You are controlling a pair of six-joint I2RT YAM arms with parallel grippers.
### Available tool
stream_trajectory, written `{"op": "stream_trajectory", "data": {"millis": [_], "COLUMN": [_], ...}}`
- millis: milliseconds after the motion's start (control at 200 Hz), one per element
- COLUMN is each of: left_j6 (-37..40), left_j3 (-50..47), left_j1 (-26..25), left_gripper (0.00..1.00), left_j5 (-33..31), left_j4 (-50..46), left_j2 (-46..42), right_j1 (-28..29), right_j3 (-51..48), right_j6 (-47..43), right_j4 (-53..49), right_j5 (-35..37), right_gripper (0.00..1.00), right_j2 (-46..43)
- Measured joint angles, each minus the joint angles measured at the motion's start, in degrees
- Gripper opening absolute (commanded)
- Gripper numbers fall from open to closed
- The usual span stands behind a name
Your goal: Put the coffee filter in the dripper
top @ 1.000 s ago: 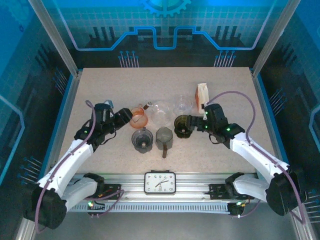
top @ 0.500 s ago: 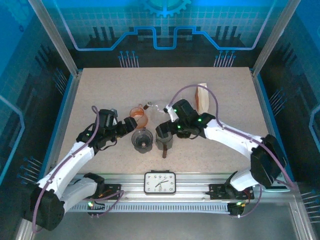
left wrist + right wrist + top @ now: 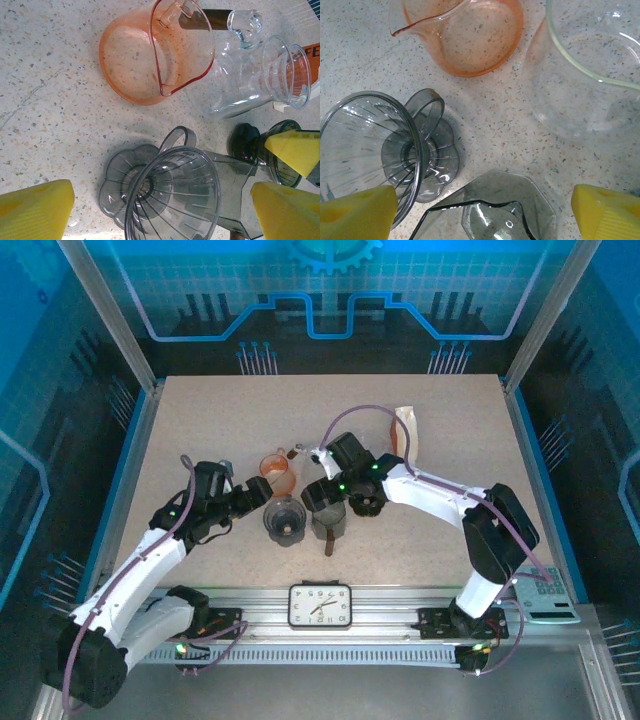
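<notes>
The smoky grey dripper [image 3: 284, 520] stands upright at the table's front middle, empty. In the left wrist view the dripper [image 3: 170, 192] sits between the yellow pads of my left gripper [image 3: 160, 212], which is open and untouched by it. My left gripper [image 3: 252, 502] is just left of the dripper. A brown-and-white coffee filter pack [image 3: 405, 433] stands at the back right. My right gripper [image 3: 318, 498] hangs open over a grey pitcher [image 3: 485, 210], with the dripper [image 3: 370, 145] to its left. Both grippers hold nothing.
An orange pitcher [image 3: 278, 472] and a clear glass server [image 3: 590, 75] stand behind the dripper. A dark round vessel [image 3: 365, 502] sits right of the grey pitcher [image 3: 328, 522]. A clock [image 3: 320, 605] rests on the front rail.
My right arm swung left from beside the filter pack to above the grey pitcher. My left gripper opened wider and pulled back slightly from the orange pitcher toward the dripper.
</notes>
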Motion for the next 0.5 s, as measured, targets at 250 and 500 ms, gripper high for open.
{"op": "stream_trajectory", "data": {"millis": [250,500], "left_j6": [0.0,0.0], "left_j3": [0.0,0.0], "left_j1": [0.0,0.0], "left_gripper": [0.91,0.86], "left_j5": [0.0,0.1], "left_j4": [-0.2,-0.2], "left_j2": [0.0,0.7], "right_j1": [1.2,3.8], "right_j3": [-4.5,-8.3], "right_j6": [0.6,2.4], "right_j4": [0.4,0.5], "right_j5": [-0.9,-0.7], "right_gripper": [0.87,0.86], "right_j2": [-1.1,-5.9]}}
